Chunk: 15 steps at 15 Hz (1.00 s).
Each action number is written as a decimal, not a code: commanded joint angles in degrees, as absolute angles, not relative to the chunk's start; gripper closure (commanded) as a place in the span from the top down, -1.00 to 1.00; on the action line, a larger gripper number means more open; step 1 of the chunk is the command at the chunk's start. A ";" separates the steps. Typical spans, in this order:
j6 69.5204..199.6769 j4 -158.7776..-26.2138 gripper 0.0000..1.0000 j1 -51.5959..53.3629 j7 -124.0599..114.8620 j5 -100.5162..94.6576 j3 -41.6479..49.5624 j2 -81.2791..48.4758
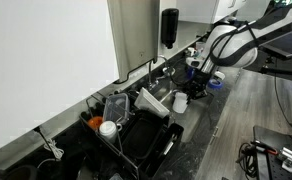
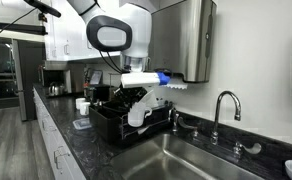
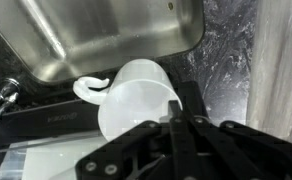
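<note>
My gripper [image 3: 176,118] is shut on the rim of a white mug [image 3: 136,92], with the fingers pinched together over its wall. The mug's handle [image 3: 86,90] points away to the left in the wrist view. In an exterior view the mug [image 2: 138,112] hangs tilted under the gripper [image 2: 144,92], just above the black dish rack [image 2: 106,128] and beside the steel sink [image 2: 191,160]. From the opposite side the gripper [image 1: 197,76] shows over the counter's far end, and there the mug is easy to make out.
The sink basin [image 3: 106,35] lies beyond the mug, with the faucet [image 2: 221,105] behind it. A second white cup [image 2: 83,105] stands on the dark stone counter past the rack. A steel towel dispenser [image 2: 186,40] hangs on the wall. The rack [image 1: 136,130] holds containers.
</note>
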State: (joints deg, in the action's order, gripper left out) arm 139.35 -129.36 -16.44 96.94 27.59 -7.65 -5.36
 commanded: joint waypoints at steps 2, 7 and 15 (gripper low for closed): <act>134.79 -132.17 -0.99 -12.62 107.67 31.10 -2.13 -0.02; 128.12 -132.13 -0.99 -9.83 121.61 36.74 1.88 2.57; 119.33 -131.27 -0.99 -7.14 132.47 38.06 4.61 3.27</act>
State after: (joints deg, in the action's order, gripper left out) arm 121.91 -130.83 -8.39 127.92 36.40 3.23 2.23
